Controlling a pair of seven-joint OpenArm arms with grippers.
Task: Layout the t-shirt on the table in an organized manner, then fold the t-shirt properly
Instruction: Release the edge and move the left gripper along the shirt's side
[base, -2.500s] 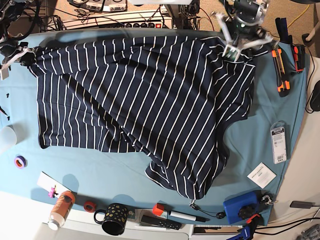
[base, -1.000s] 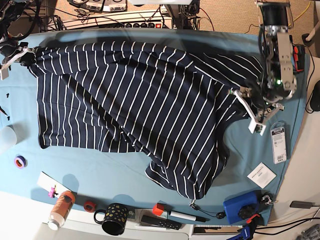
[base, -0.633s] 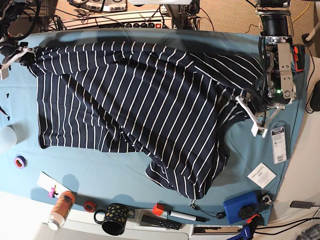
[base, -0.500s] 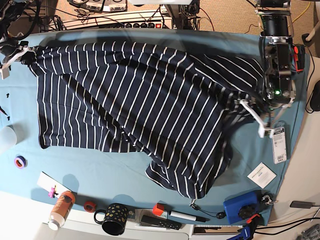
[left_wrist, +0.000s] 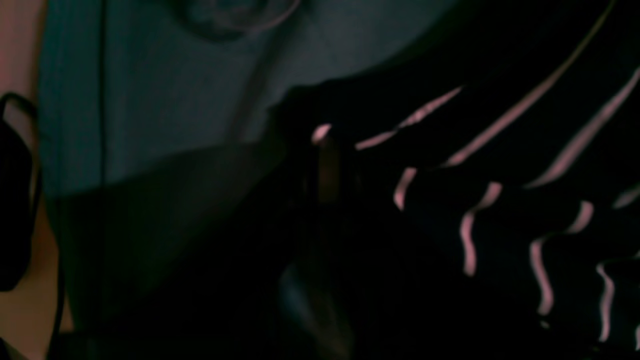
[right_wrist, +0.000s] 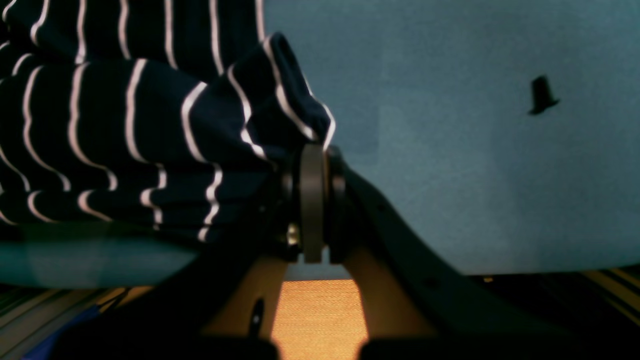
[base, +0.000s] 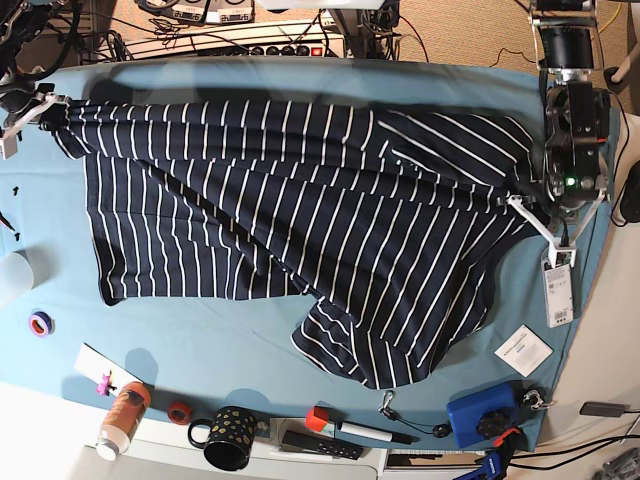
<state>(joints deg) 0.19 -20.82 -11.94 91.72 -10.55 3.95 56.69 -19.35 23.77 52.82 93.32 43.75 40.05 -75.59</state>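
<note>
Shirt (base: 300, 220) spread across far half of bench (base: 230, 335), stretched between both hands, lower hem bunched toward near edge. Right hand (right_wrist: 312, 150) at far left corner, clamped on shirt corner, fabric bunched against closed tips. Left hand (base: 548, 222) near right edge, at shirt's right side; wrist view dark, but jaws are closed. Striped cloth (left_wrist: 500, 200) fills that view's right side.

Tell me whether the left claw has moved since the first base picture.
Yes. The left claw went from the table's far corner down toward the white tag, pulling the t-shirt with it.
</note>
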